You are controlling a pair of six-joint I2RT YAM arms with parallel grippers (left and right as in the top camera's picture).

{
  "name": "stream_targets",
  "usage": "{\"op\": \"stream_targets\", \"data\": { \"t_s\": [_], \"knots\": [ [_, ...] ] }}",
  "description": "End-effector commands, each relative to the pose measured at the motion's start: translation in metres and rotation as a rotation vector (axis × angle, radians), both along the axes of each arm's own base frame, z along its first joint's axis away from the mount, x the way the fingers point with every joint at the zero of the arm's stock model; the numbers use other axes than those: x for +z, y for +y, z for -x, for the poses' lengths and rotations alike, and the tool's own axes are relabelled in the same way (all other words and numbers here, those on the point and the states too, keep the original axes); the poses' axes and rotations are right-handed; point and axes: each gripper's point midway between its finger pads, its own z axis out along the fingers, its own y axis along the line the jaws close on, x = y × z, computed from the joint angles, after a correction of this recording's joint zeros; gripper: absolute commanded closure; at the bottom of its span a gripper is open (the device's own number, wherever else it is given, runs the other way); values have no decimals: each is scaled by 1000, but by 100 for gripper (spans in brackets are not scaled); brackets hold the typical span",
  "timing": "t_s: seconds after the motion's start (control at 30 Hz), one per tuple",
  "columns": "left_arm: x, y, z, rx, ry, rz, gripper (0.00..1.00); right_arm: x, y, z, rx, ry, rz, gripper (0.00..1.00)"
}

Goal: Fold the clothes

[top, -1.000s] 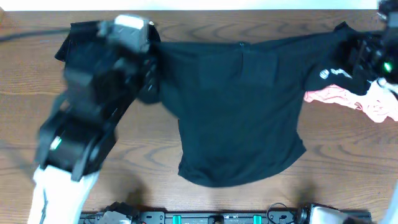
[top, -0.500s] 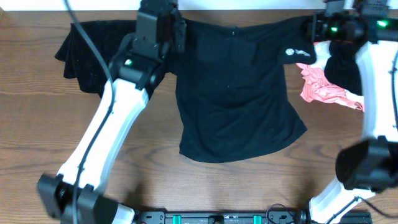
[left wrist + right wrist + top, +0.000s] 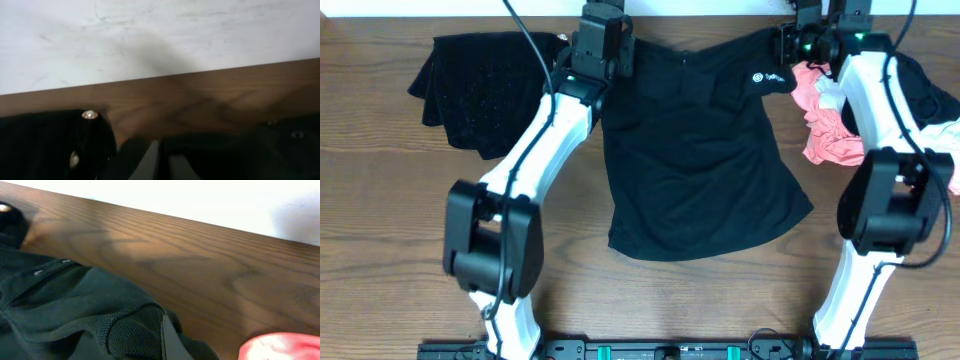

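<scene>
Folding has not begun: your shirt is still being laid down, its shoulder end held up, in the middle of the tabletop, collar at the far edge. Your left hand is closed at one shoulder; you cannot tell whether it pinches cloth. Your right hand is closed on the other shoulder. Every fold is left, and the black garment and pink garment wait at the sides.

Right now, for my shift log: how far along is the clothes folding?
Done: black shirt is partly laid down, its top still held up, unfolded. In hand: left gripper and right gripper shut on its shoulders. To do: every fold, plus the black garment and pink garment.
</scene>
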Motion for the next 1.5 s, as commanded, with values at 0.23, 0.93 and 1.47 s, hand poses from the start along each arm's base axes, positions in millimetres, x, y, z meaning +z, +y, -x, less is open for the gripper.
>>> {"op": "stream_targets", "data": {
  "t_s": [0.23, 0.93, 1.47],
  "knots": [
    [-14, 30, -18, 70, 2, -3, 9, 0, -11, -20, -52, -60, 27, 1],
    [-61, 35, 212, -25, 920, 51, 12, 10, -3, 181, 29, 642, 16, 1],
    [-142, 34, 317, 48, 1255, -50, 21, -61, -12, 246, 11, 924, 89, 23]
  ]
}}
